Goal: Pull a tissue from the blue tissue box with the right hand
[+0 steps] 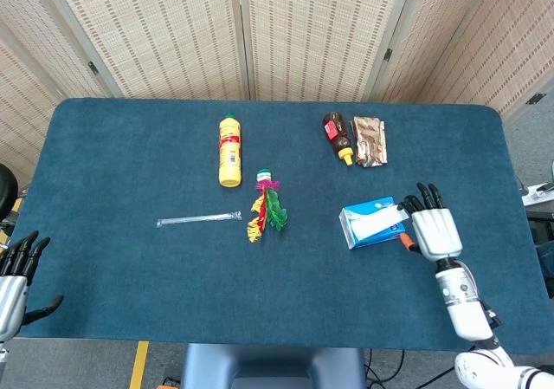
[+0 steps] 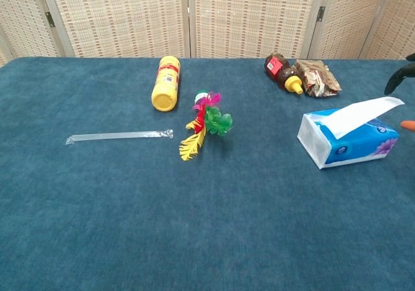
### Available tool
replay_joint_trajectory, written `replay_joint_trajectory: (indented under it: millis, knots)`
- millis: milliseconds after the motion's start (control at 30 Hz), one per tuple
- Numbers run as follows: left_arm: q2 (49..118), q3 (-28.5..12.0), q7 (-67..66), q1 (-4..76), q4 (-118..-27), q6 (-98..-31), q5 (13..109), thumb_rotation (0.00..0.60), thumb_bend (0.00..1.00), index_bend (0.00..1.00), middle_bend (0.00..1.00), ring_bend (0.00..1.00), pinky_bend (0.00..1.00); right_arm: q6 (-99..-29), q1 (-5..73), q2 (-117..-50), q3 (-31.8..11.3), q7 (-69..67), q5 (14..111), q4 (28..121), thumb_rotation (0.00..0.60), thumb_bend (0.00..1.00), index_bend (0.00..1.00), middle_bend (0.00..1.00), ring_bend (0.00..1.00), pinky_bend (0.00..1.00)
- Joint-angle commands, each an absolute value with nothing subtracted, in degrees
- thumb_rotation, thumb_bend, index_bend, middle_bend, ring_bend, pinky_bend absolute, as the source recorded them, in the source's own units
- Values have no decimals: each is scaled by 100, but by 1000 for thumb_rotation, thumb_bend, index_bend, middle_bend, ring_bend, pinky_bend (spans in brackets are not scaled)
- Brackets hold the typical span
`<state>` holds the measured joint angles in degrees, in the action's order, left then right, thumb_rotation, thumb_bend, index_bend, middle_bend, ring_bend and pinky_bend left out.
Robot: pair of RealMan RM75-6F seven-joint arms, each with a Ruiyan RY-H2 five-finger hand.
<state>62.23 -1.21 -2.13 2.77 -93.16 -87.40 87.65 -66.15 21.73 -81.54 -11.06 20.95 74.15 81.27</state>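
- Blue tissue box [image 1: 373, 223] is lying on the table's [image 1: 130, 259] right half, about midway between front and back; a white tissue [image 2: 360, 115] is sticking up out of its slot, slanting toward the right.
- Right hand [image 1: 430, 227] is hovering just beside the box's right end, fingers [image 1: 421, 200] spread apart, holding nothing; no contact with the tissue visible.
- Left hand [image 1: 12, 285] is sitting at the front-left table edge, fingers apart, empty.
- Well apart, toward the back: brown sauce bottle [image 1: 338, 136] and foil packet [image 1: 370, 140].
- Risk, as I judge it: the box looks light and nothing is bracing it, so a sideways pull could drag or tip it.
- A shallow pinch could tear the tissue.
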Motion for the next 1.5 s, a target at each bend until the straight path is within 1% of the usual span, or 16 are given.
replay_joint_trajectory:
  millis: [33, 133, 200, 333, 367, 500, 667, 767, 1000, 1067, 1200, 1333, 1400, 1500]
  knots:
    - [6215, -115, -186, 278, -9310, -8741, 8780, 600, 248, 0, 0, 0, 131, -6534, 2346, -8388, -1184, 2291, 7298, 7913, 600, 211, 370, 271, 0, 0]
    - [6212, -103, -161, 278, -9307, -8747, 8812, 600, 248, 0, 0, 0, 130, -6491, 2470, -8584, -1209, 2429, 7217, 7726, 600, 223, 403, 300, 0, 0]
    - [6203, -96, -133, 275, -9309, -8755, 8829, 600, 248, 0, 0, 0, 130, -6455, 2539, -8696, -1225, 2491, 7146, 7621, 600, 250, 430, 320, 0, 0]
    - [6197, -88, -92, 269, -9307, -8787, 8871, 600, 248, 0, 0, 0, 131, -6515, 2610, -8877, -1210, 2533, 7145, 7405, 600, 409, 528, 401, 24, 0]
    - [6196, -83, -86, 267, -9307, -8792, 8886, 600, 248, 0, 0, 0, 131, -6540, 2615, -8910, -1205, 2527, 7149, 7361, 600, 425, 544, 415, 35, 0]
    - [6195, -68, -57, 262, -9300, -8815, 8931, 600, 248, 0, 0, 0, 131, -6669, 2619, -9019, -1172, 2470, 7202, 7198, 600, 458, 587, 454, 66, 0]
    - [6189, -63, -37, 257, -9307, -8829, 8945, 600, 249, 0, 0, 0, 132, -6857, 2591, -8986, -1123, 2282, 7377, 7247, 600, 498, 595, 464, 76, 0]
    - [6183, -60, -29, 252, -9312, -8836, 8951, 600, 249, 0, 0, 0, 132, -7107, 2543, -8813, -1102, 2107, 7619, 7564, 600, 498, 600, 466, 79, 0]
    - [6177, -56, -47, 241, -9326, -8857, 8961, 600, 248, 0, 0, 0, 132, -8149, 2239, -7848, -1030, 2003, 8592, 9196, 600, 499, 606, 467, 79, 0]
    - [6174, -55, -54, 237, -9332, -8866, 8966, 600, 249, 0, 0, 0, 132, -8497, 2085, -7519, -950, 1981, 8972, 9719, 600, 499, 606, 467, 80, 0]
    - [6163, -45, -67, 232, -9351, -8872, 8983, 600, 250, 0, 0, 0, 132, -9124, 1720, -7015, -680, 1914, 9711, 10416, 600, 499, 606, 467, 79, 0]
    - [6164, -40, -87, 220, -9358, -8903, 9010, 600, 249, 0, 0, 0, 132, -9540, 1330, -6765, -291, 1786, 10249, 10562, 600, 498, 606, 462, 80, 0]
    - [6166, -36, -97, 215, -9359, -8909, 9014, 600, 249, 0, 0, 0, 132, -9711, 1123, -6752, -86, 1643, 10405, 10408, 600, 498, 606, 459, 79, 0]
    - [6162, -22, -81, 219, -9365, -8889, 9025, 600, 248, 0, 0, 0, 132, -9812, 886, -6854, 134, 1327, 10381, 9990, 600, 498, 606, 451, 80, 0]
